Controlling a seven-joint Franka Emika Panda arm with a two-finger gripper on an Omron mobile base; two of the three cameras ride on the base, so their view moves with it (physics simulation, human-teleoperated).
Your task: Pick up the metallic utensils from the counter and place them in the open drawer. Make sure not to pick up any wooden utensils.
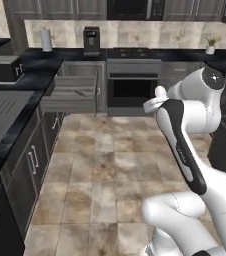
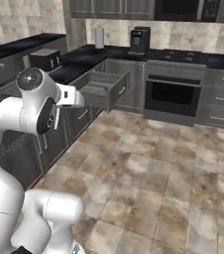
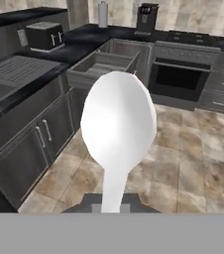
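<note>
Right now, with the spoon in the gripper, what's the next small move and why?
Probably drive the base forward toward the open drawer, carrying the spoon along. The gripper is shut on its handle, the bowl standing up ahead of the hand, and the drawer sits well ahead across the tiled floor, likely too far to reach from here.

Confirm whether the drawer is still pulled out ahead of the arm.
Open: the drawer juts out from the cabinet front below the counter, its grey inside showing from above.
</note>
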